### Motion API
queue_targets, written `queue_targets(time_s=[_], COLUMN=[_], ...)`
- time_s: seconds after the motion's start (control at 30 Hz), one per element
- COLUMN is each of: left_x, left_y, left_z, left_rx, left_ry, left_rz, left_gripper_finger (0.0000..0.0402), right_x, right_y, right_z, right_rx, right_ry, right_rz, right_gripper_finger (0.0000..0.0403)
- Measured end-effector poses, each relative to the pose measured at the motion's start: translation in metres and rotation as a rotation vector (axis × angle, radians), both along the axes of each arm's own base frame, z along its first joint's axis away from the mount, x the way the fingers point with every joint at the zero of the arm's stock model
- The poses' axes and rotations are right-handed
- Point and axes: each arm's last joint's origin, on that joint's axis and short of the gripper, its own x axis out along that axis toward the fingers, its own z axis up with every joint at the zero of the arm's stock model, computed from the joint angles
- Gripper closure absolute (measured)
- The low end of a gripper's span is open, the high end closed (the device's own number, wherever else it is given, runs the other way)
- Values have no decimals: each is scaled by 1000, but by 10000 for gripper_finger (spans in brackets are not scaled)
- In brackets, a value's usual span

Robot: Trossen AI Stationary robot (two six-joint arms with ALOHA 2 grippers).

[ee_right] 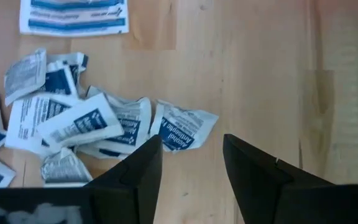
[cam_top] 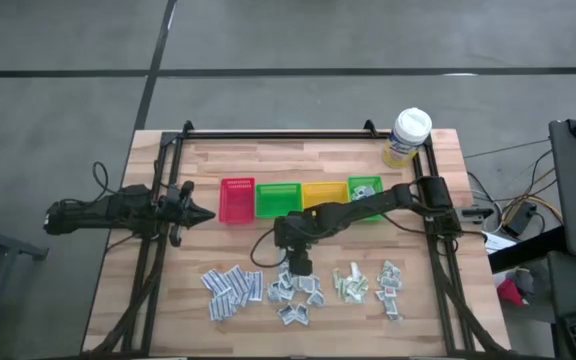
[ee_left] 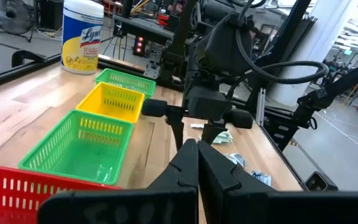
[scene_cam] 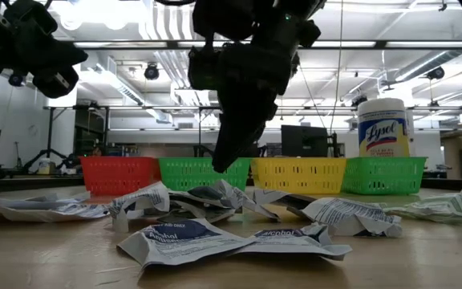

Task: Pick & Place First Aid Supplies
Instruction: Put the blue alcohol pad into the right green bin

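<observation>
Four bins are sitting in a row on the desk [cam_top: 418,300]: one red bin [cam_top: 237,199], two green bins [cam_top: 278,199], one yellow bin [cam_top: 324,193]. Four loose heaps of sachets [cam_top: 296,290] are lying nearer. The right end effector [cam_top: 297,266] is hovering spread and empty over the grey-silver heap. The left end effector [cam_top: 200,214] is waiting pressed together, left of the bins.

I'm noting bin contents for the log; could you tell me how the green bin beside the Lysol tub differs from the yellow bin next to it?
The green bin by the Lysol tub holds pale packets; the yellow bin shows none. The green one ends the row; the yellow sits between two green bins. Both are small slotted plastic baskets.
</observation>
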Motion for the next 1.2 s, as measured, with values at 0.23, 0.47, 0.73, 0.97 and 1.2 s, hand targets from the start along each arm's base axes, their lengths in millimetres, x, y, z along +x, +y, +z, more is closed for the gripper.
queue_targets(time_s=[0.23, 0.47, 0.73, 0.97, 1.2], left_x=[0, 0, 0, 0, 0], left_y=[0, 0, 0, 0, 0], left_z=[0, 0, 0, 0, 0], left_rx=[7, 8, 13, 12, 11], left_ry=[-1, -1, -1, -1, -1], left_rz=[-1, -1, -2, -2, -1], left_gripper_finger=[401, 401, 401, 401, 401], right_x=[5, 8, 11, 11, 11], right_y=[1, 1, 0, 0, 0], right_z=[-18, -21, -34, -37, -37], right_rx=[2, 9, -25, -52, -56], right_ry=[20, -2, 7, 15, 18], right_rz=[-8, -19, -35, -30, -25], right_gripper_finger=[234, 235, 250, 275, 312])
